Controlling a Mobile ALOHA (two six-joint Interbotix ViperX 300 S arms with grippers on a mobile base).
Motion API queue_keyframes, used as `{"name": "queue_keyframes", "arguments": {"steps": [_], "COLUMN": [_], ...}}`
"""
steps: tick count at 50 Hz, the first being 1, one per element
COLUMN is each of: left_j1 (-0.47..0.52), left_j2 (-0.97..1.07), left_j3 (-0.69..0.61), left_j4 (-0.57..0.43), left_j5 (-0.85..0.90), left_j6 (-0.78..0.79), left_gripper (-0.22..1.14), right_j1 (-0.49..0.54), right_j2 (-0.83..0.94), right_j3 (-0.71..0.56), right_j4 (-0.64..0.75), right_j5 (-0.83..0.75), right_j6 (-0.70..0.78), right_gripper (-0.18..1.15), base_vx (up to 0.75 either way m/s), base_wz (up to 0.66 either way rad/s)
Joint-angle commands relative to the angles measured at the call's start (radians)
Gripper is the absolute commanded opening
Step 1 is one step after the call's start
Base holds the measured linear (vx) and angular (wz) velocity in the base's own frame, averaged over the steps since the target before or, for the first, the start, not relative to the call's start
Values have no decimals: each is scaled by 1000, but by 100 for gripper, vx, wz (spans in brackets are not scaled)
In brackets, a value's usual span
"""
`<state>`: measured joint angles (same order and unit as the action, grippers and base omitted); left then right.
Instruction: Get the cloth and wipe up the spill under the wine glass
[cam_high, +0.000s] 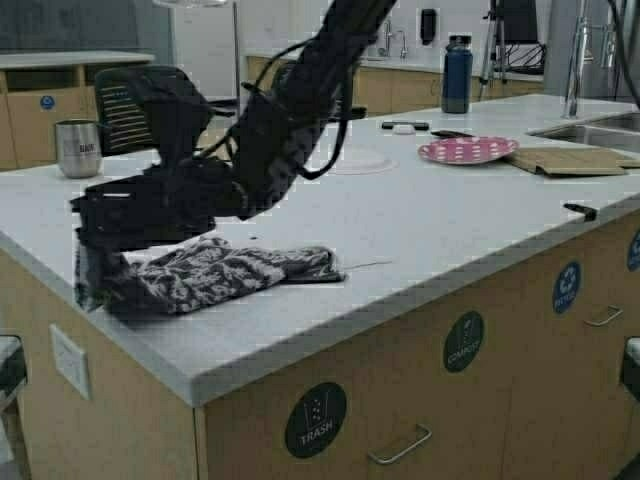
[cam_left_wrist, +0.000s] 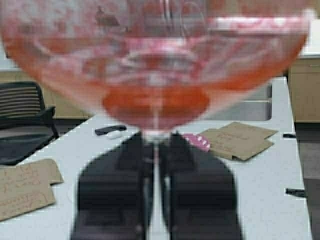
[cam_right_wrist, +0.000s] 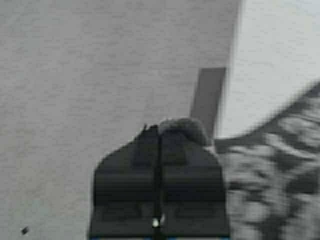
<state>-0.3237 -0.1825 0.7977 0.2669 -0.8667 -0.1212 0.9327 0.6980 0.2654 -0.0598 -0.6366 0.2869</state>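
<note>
Worktop (cam_high: 430, 225): pale grey, on tan wooden cabinets.
Steel tumbler (cam_high: 78, 148): upright at the worktop's 10 o'clock corner.
Pink plate (cam_high: 467, 150): at about 2 o'clock, just beside the cardboard sheets.
Cardboard sheets (cam_high: 570, 160): flat and tan, at 3 o'clock, in front of the sink.
Sink (cam_high: 590, 130): set into the worktop's far 3 o'clock end, with a tall tap (cam_high: 575, 60) behind it.
Blue bottle (cam_high: 456, 76): upright on the worktop's far edge at 1 o'clock.
Black chair (cam_high: 135, 105): behind the worktop at 11 o'clock.
Round labels (cam_high: 316, 420): dark, on the cabinet fronts at 6 o'clock, one reading TRASH.
Drawer handle (cam_high: 400, 447): metal, just beside that label.
</note>
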Motion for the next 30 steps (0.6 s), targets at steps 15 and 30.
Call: {"name": "queue_keyframes", "arguments": {"steps": [15, 30], "left_j1": [-2, -2], "left_j2": [202, 463], "left_j3": [-31, -55], "left_j4": [0, 3], "left_j5": [-132, -293], "left_j6": [-3, 3], "left_gripper": [26, 26], "right_j1": [-331, -336], "right_j2": [-89, -84], "right_j3": [190, 196], "right_j4": [48, 46], "right_j5": [-29, -29], "right_j6": [-3, -8], "right_gripper": [6, 6], "base_vx": [0, 0], "base_wz": [0, 0]}}
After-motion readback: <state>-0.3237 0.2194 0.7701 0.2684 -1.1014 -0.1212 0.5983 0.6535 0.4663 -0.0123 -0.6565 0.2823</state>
